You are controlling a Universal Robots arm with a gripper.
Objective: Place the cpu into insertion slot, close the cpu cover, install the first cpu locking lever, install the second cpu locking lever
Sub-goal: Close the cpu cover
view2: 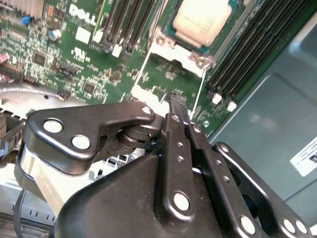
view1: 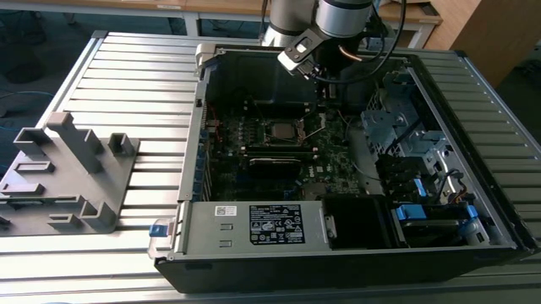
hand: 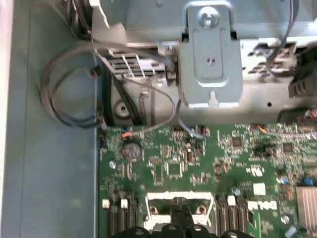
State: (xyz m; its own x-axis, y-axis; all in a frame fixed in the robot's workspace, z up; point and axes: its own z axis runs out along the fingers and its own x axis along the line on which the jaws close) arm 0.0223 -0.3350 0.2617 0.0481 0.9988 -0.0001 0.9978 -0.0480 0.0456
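Flat square cpu (view2: 200,20), dull pale metal top, seated in insertion slot (view2: 169,27). Hand (view2: 178,101) pinched closed on nothing.

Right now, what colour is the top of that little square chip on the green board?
Pale creamy-beige metal; the cpu shows best in the second wrist view.
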